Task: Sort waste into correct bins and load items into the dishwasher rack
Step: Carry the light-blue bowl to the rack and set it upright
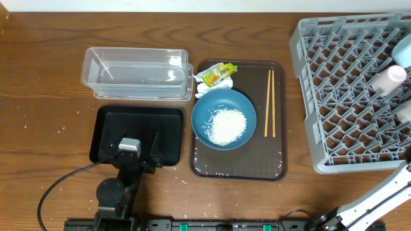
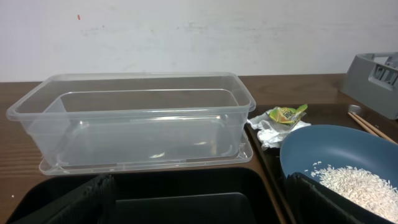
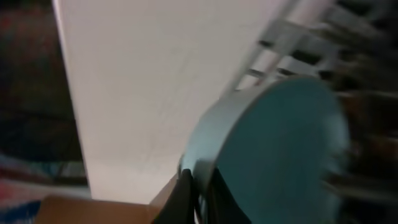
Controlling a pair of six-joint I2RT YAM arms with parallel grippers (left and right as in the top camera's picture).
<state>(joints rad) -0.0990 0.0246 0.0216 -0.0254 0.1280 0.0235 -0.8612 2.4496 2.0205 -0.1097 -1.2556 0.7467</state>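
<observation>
Loose white rice lies heaped in a dark blue dish on the brown serving tray. Crumpled tissue and a yellow-green wrapper sit at the tray's back left, and the chopsticks lie along its right side. My left gripper hangs open over the black tray, with the clear tub behind it. In the grey rack are a pink cup and a white cup. My right gripper is shut on the rim of the light-blue bowl.
The left wrist view looks over the black tray to the clear tub, with the tissue, the wrapper and the rice dish to its right. Stray grains dot the table. The right arm enters from the bottom right.
</observation>
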